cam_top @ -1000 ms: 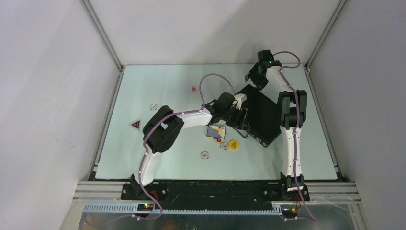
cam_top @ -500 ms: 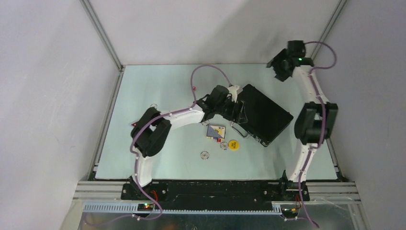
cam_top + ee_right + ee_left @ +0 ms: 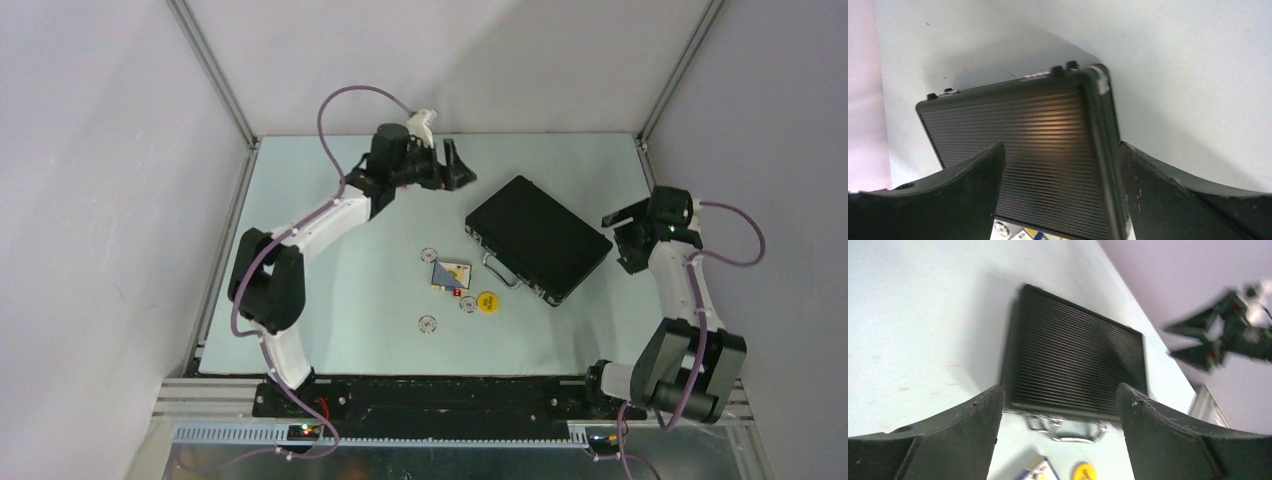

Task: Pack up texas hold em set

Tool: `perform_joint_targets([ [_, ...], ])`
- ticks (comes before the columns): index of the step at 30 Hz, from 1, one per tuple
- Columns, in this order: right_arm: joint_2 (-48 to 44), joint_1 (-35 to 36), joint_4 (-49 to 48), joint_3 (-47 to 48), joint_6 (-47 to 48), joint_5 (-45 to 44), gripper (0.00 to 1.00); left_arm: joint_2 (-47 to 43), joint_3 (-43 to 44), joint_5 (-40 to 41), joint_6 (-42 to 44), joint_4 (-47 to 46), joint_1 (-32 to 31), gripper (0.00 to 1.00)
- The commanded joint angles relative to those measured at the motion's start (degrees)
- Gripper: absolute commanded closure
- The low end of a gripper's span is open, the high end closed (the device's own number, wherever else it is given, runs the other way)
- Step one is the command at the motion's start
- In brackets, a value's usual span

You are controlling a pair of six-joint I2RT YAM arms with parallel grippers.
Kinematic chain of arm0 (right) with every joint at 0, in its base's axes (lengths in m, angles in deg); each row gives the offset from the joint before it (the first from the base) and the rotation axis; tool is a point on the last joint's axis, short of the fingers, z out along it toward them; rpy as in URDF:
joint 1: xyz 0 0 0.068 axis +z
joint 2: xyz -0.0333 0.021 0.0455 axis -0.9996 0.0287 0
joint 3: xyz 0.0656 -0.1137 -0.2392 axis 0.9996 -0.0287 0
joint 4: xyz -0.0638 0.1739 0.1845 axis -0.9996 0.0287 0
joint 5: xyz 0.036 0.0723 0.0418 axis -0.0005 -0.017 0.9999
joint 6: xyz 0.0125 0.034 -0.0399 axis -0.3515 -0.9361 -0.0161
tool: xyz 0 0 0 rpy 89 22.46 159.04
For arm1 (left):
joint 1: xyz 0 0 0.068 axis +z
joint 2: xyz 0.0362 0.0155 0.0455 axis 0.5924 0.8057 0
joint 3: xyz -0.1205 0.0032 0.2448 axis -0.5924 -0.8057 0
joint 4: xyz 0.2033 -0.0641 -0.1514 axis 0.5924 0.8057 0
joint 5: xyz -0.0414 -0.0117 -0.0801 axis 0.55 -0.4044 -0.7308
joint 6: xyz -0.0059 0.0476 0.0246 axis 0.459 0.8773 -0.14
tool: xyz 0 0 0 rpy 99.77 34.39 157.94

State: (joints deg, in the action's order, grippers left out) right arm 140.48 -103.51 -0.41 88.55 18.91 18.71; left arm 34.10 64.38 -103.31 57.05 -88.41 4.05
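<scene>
Briefcase [image 3: 538, 238] looks rigid, weighty; its silver handle [image 3: 500, 270] seems the best hold. Left claw [image 3: 458, 168] and right claw [image 3: 620, 238] stand wide, empty.

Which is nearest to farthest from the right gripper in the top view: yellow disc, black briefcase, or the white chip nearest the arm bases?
1. Black briefcase, just left of the right gripper.
2. Yellow disc, left of the case, nearer the robot.
3. White chip, farthest left.

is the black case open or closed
Closed: the briefcase lies flat, lid down on its base, no interior showing; the yellow disc and card deck sit outside it on the table.
</scene>
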Motion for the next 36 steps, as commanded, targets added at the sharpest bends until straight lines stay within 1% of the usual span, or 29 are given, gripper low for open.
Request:
perform_joint_targets([
  [1,-6.8,-3.7,-1.3,-5.8,-1.1,2.5,0.12,5.8,6.6,2.8,-1.7,6.0,5.3,0.12],
  [4,-8.3,-6.2,-1.7,-10.8,-1.2,5.1,0.11,12.5,12.1,5.3,-0.6,10.8,6.5,0.12],
  [6,-8.7,-6.5,-2.0,-12.9,-1.1,6.4,0.11,16.1,16.0,6.5,-0.9,13.8,6.9,0.12],
  [9,-8.9,-6.6,-1.6,-15.3,-1.3,5.3,0.11,21.0,22.5,9.3,-1.1,19.9,7.3,0.12],
  [12,-8.5,-7.4,-2.3,-16.7,-1.3,4.0,0.12,23.8,27.7,12.0,0.5,24.4,7.3,0.12],
  [15,-6.8,-8.4,-2.8,-16.9,-1.4,4.0,0.13,25.6,29.1,12.5,2.0,27.7,7.2,0.13],
  [19,-4.7,-8.9,-3.9,-17.1,-1.2,3.2,0.16,26.0,29.1,13.4,4.1,28.9,5.9,0.13],
  [24,-1.0,-8.8,-7.6,-16.9,0.2,4.0,0.22,27.5,31.0,13.1,6.6,30.9,3.7,0.13],
  [28,3.8,-8.1,-7.5,-13.4,1.6,2.4,0.23,28.9,32.0,13.1,7.5,32.3,2.7,0.13],
  [32,9.1,-4.8,-6.5,-8.3,2.4,1.2,0.23,29.8,32.5,12.9,7.7,32.9,2.5,0.13],
  [36,14.0,1.0,-5.5,-2.8,2.6,-0.6,0.23,29.9,32.5,12.7,8.5,33.4,2.6,0.13],
])
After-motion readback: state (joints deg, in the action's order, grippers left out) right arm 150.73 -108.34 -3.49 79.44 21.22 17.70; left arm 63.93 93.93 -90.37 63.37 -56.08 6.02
